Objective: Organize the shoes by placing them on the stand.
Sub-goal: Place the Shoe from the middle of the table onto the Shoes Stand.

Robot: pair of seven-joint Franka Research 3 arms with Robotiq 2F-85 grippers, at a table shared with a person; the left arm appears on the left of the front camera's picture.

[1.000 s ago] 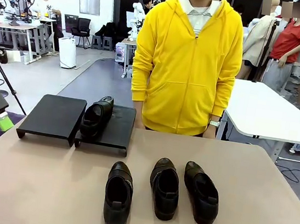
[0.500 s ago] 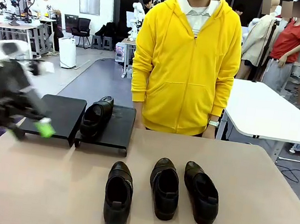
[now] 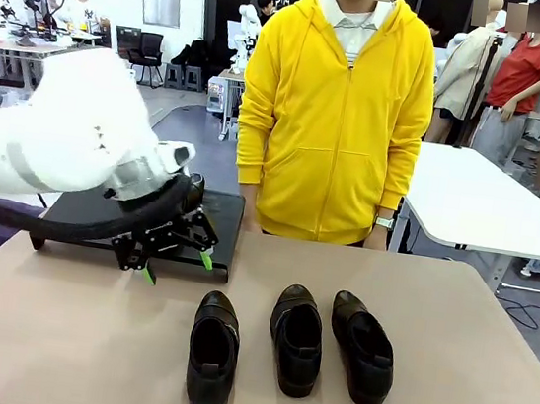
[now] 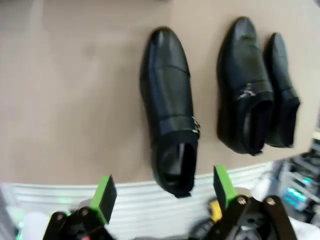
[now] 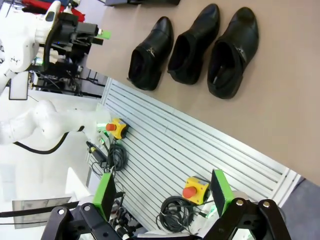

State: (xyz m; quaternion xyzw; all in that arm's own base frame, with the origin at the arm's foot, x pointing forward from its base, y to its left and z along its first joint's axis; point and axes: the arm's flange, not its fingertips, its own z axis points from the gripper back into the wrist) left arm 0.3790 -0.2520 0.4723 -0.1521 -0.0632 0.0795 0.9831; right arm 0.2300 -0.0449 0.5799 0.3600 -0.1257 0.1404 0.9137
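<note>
Left claw (image 3: 178,266) hanging wide open, empty, just before the stand (image 3: 228,226), right claw (image 5: 162,192) gaping empty above the worktop (image 3: 54,333), three shoes (image 3: 297,340) lying side by side on it

The left arm (image 3: 68,150) covers most of the left stand (image 3: 74,213) and nearly all of the shoe (image 3: 195,189) on the right stand (image 3: 226,231), at the bench's far edge. The left wrist view is blurred, and in it the end shoe (image 4: 282,90) lies partly behind the middle shoe (image 4: 245,85).
</note>
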